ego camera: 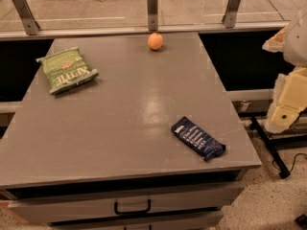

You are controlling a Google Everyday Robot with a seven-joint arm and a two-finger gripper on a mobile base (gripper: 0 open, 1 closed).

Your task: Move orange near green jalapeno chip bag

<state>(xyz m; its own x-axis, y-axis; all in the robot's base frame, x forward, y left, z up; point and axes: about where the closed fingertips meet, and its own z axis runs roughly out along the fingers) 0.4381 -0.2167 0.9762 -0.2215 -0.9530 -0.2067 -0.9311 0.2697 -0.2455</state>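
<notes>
Orange far back on table, green chip bag well left, tool at right, state unclear

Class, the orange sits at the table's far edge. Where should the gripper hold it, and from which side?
Probably grip the orange across its middle, from above: it is round and stands clear on the table, but a rail runs close behind. The gripper hangs off the table's right side.
</notes>
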